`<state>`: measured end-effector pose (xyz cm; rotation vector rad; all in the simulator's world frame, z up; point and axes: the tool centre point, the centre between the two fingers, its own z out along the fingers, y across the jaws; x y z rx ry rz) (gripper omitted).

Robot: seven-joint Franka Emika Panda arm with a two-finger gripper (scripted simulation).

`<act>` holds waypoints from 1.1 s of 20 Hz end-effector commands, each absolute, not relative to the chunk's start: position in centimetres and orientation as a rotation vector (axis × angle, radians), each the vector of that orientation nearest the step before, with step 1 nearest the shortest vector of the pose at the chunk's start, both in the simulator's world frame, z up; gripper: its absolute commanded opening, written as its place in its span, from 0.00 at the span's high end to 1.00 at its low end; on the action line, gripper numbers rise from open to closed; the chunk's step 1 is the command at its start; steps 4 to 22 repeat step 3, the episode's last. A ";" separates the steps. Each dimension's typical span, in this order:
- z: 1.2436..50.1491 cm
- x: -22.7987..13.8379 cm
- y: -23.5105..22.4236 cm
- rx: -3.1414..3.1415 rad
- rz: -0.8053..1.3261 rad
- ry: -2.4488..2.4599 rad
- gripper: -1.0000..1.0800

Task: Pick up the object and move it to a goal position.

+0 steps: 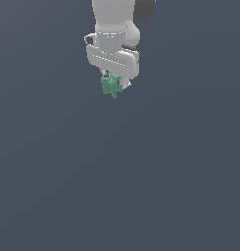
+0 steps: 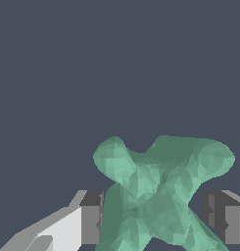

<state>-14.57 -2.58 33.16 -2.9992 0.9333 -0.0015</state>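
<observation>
The object (image 1: 111, 86) is a small teal-green piece with short prongs like a jack. In the exterior view it sits right under the white gripper (image 1: 113, 81), near the top centre of the picture. In the wrist view the object (image 2: 156, 191) fills the space between the two dark finger pads (image 2: 91, 215), and the gripper (image 2: 156, 218) looks shut on it. The fingertips are mostly hidden behind the piece in the exterior view.
A plain dark grey-blue surface (image 1: 119, 186) fills both views. The white arm (image 1: 114, 29) comes down from the top edge of the exterior view.
</observation>
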 end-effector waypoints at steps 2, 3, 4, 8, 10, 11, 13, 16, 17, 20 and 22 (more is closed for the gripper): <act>33.4 -14.6 -2.6 -3.000 0.000 0.932 1.00; 33.4 -14.5 -2.6 -3.000 0.000 0.932 1.00; 33.4 -14.5 -2.6 -3.000 0.000 0.932 1.00; 33.4 -14.5 -2.6 -3.000 0.000 0.932 1.00; 33.4 -14.5 -2.6 -3.000 0.000 0.932 1.00; 33.4 -14.5 -2.6 -3.000 0.000 0.932 1.00; 33.4 -14.5 -2.6 -3.000 0.000 0.932 1.00; 33.4 -14.5 -2.6 -3.000 0.000 0.932 1.00; 33.4 -14.5 -2.6 -3.000 0.000 0.932 1.00; 33.4 -14.5 -2.6 -3.000 0.000 0.932 1.00; 33.4 -14.5 -2.6 -3.000 0.000 0.932 1.00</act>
